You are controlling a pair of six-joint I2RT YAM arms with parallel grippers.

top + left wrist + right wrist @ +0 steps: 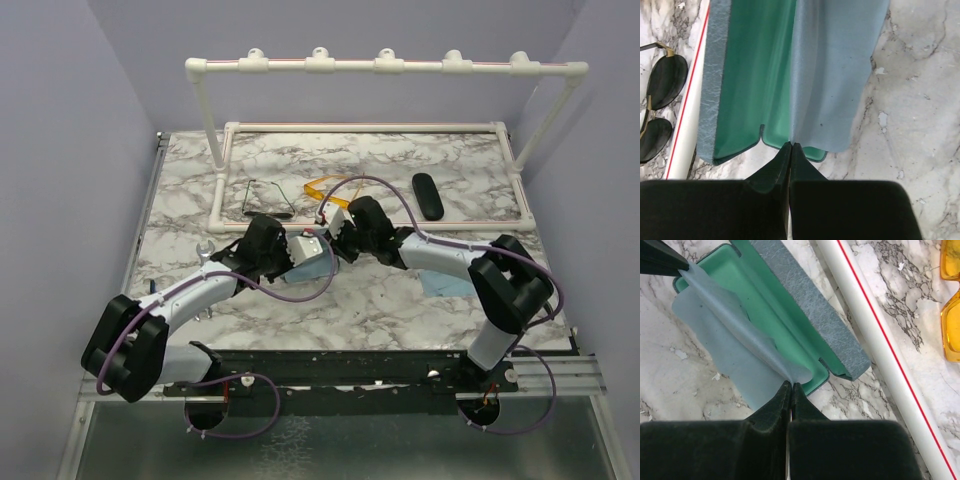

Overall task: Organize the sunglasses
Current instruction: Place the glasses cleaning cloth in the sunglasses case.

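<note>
The dark wire-frame sunglasses point(265, 200) point(662, 82) lie on the marble behind the left arm. The yellow-orange sunglasses point(330, 188) point(952, 335) lie just beyond the white pipe. Between the arms a grey-blue case point(310, 250) point(755, 75) point(805, 305) lies open, showing its green lining. A pale blue cloth point(835, 75) point(715, 345) drapes over the case. My left gripper point(791, 145) point(322, 252) is shut on one corner of the cloth. My right gripper point(791, 384) point(338, 238) is shut on the opposite corner.
A white pipe frame point(370, 128) point(687, 130) point(880, 340) borders the back half of the marble table point(380, 310), with a taller pipe rack point(385, 66) behind it. A black oval case point(428, 195) lies at the right inside the frame. Something light blue point(445, 285) shows under the right arm.
</note>
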